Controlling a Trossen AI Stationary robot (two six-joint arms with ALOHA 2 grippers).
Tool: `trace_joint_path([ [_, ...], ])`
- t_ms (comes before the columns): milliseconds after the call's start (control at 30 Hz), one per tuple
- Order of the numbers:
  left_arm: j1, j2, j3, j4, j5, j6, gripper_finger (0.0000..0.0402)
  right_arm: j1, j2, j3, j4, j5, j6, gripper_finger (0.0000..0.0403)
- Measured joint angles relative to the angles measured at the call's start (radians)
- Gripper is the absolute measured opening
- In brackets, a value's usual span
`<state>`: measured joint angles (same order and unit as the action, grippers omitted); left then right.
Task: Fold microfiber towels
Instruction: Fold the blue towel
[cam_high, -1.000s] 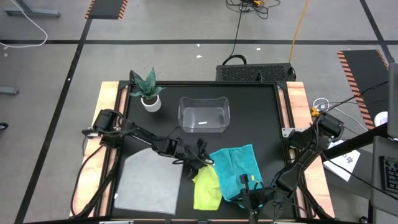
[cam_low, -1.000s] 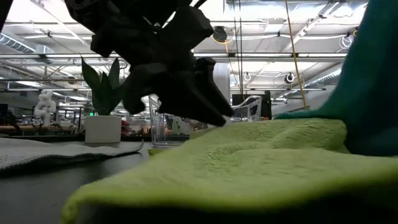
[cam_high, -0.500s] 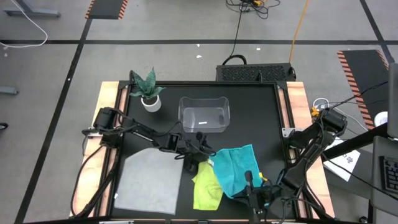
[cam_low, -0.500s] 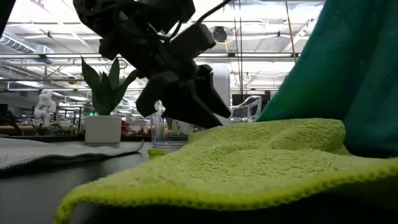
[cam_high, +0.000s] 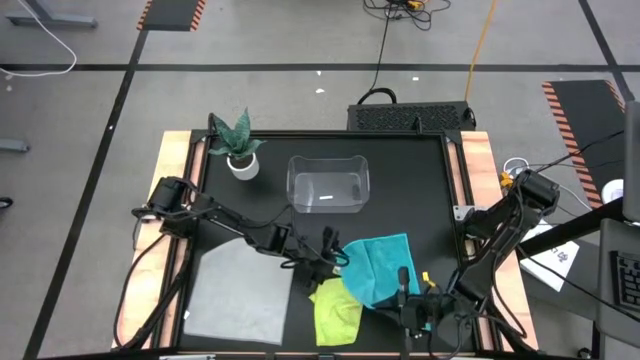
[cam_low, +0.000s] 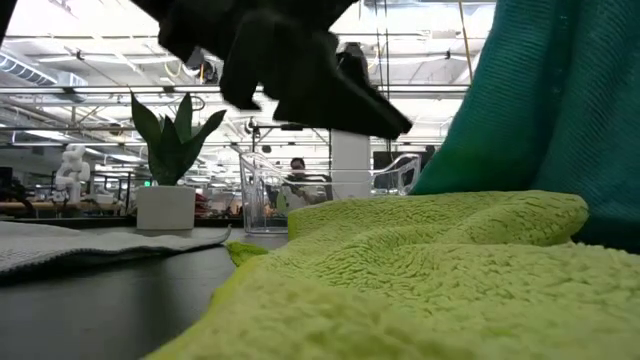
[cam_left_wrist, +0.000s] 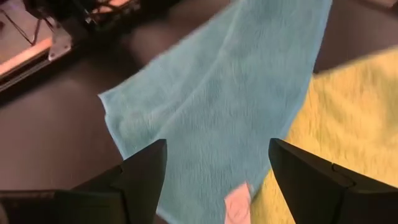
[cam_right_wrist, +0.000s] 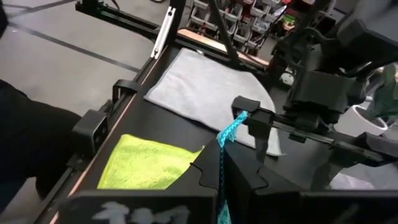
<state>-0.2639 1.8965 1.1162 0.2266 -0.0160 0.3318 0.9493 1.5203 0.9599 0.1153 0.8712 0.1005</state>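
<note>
The teal blue towel lies at the table's middle right, its near part lifted and its left part lapping over the yellow-green towel. My right gripper is shut on the teal towel's near edge. My left gripper hovers open just above the teal towel's left edge, touching nothing; its wrist view shows the teal towel between the spread fingers. The light grey towel lies flat at the near left. My right gripper pinches the teal towel's near edge between its two shut fingers, coming from the table's near right side. The edge stands as a thin strip between the fingers. The held part is raised; the towel's far part rests on the table.
A clear plastic bin stands at the far middle and a potted plant at the far left. The yellow-green towel fills the low view's foreground. Bare black table shows at the far right.
My right gripper has raised the teal towel's near edge and carried it a little toward the far side, so the towel stands taller in the low view. My left gripper has risen above the towels. The yellow-green towel has bunched slightly toward the near edge.
</note>
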Motion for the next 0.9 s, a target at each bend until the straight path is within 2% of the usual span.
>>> trace_joint_path([
  [133,-0.015,0.000,0.023,-0.036,0.063,-0.068,0.0283,0.001,-0.005,0.000,0.000,0.003,-0.010,0.0000],
  [233,-0.033,0.000,0.023,-0.044,0.068,-0.104,0.0282,0.005,-0.005,0.000,-0.006,0.019,-0.012,0.0000],
  [367,-0.061,0.009,0.023,0.026,0.068,-0.126,0.0283,0.007,-0.005,0.000,-0.014,0.023,-0.011,0.0000],
  [567,-0.058,0.106,0.022,0.159,0.034,-0.174,0.0283,0.014,-0.005,-0.001,0.010,0.046,-0.041,0.0000],
  [667,-0.039,0.159,0.023,0.248,-0.053,-0.165,0.0283,0.021,-0.005,-0.001,0.039,0.046,-0.067,0.0000],
  [900,0.029,0.157,0.023,0.170,-0.059,-0.176,0.0282,0.041,-0.013,-0.001,0.046,0.050,-0.086,0.0000],
])
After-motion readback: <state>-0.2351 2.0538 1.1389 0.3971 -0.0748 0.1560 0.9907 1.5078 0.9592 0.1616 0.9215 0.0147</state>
